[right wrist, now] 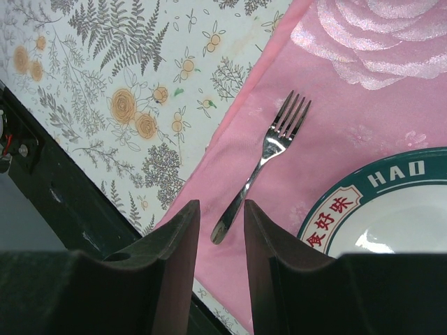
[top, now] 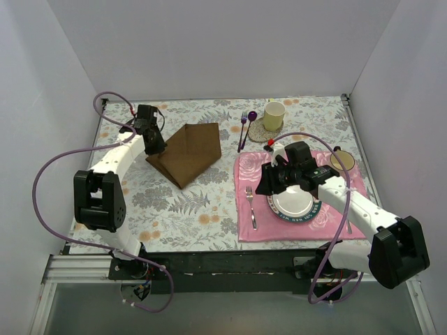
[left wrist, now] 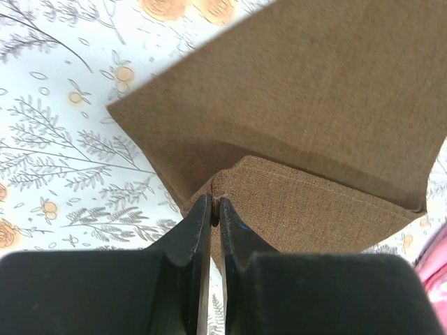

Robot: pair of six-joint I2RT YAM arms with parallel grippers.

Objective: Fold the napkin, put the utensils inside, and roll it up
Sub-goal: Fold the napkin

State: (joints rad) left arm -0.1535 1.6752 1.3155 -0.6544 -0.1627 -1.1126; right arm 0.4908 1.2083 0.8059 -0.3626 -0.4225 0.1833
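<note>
Overhead, at the left of the frame, my left claw (top: 155, 146) sits at the left corner of the napkin (top: 190, 152). The napkin lies folded, brown and angular, on the flowered desk (top: 181, 209), upper left of centre. Only the left wrist view shows the grip. Both jaws are pressed together on a corner of the cloth, and a second layer spreads above it.

Moving right, a purple fork and spoon (top: 244, 128) lie just beside a pale yellow cup (top: 274, 115) near the top of the desk. Below them is the pink rose-patterned placemat (top: 279, 230). A metal fork (right wrist: 269, 157) lies on its left side, apart from a white plate (right wrist: 394, 173).

My right claw (right wrist: 222, 209) hangs over the mat with its jaws apart, gripping nothing. Its wrist view frames the fork's handle end between the two jaws; I cannot tell whether they touch it. That view alone lets me read the plate's green rim: "HAO" in white, plus red Chinese characters on a white label.
</note>
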